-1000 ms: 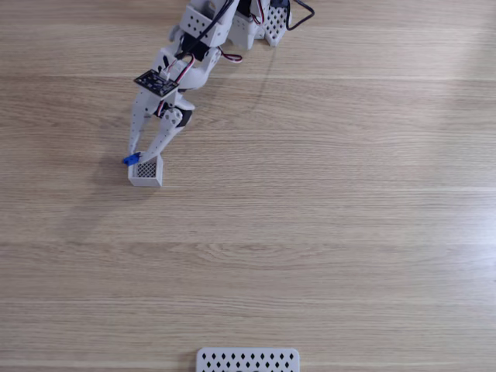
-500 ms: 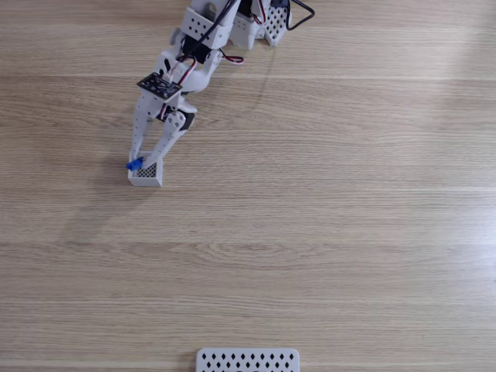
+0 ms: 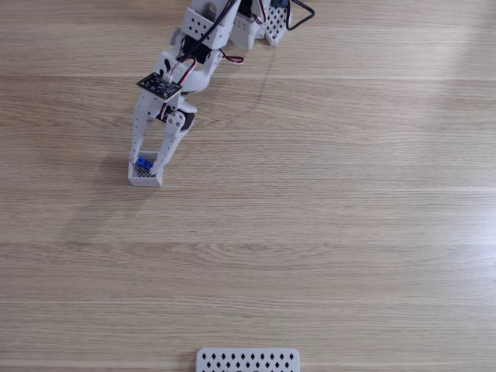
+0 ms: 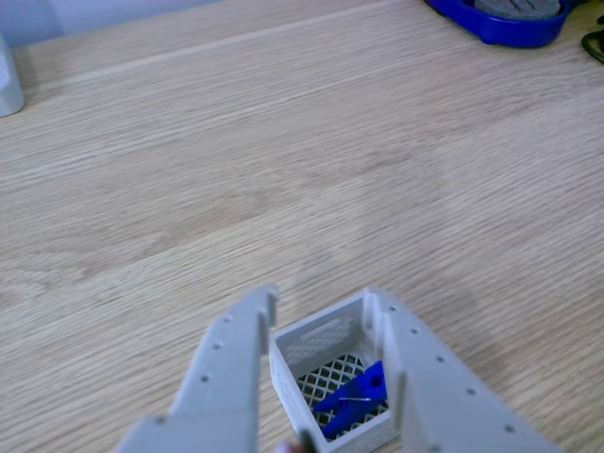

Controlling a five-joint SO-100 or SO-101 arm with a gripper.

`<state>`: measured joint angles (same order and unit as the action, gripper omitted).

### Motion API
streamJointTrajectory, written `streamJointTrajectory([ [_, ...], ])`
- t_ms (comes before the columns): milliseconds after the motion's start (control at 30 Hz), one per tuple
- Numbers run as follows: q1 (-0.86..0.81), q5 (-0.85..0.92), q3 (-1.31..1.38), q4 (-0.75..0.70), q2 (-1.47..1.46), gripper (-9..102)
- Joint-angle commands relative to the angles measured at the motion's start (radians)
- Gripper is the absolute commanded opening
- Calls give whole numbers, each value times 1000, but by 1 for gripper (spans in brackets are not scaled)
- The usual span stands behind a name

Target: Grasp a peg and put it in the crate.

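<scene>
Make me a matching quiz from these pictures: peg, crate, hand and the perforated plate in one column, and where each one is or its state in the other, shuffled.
Things:
1. peg
2. crate
3. hand
4. perforated plate

Places or states:
A. at the bottom edge of the fixed view
B. open, fingers straddling the crate
C. lying inside the crate
D. on the table under the hand

Pairs: 1-C, 2-D, 3-B, 4-A

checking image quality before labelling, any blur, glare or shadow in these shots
Fixed view: sharp, even light, a pale glare patch at the right edge, and a soft arm shadow left of the crate. Other view: softer, the far table edge blurred, the tool fingers slightly hazy, the peg in the crate still readable.
</scene>
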<state>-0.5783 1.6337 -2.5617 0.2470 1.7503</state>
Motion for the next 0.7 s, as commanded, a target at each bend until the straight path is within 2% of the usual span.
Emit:
streamJointTrajectory([
  [0,-9,-6,92,18,48,16],
  [133,-3,-9,89,17,71,10],
  [267,-2,0,92,-6,84,-3],
  [400,3,5,94,-84,140,0],
  [667,18,5,91,-238,249,-1],
])
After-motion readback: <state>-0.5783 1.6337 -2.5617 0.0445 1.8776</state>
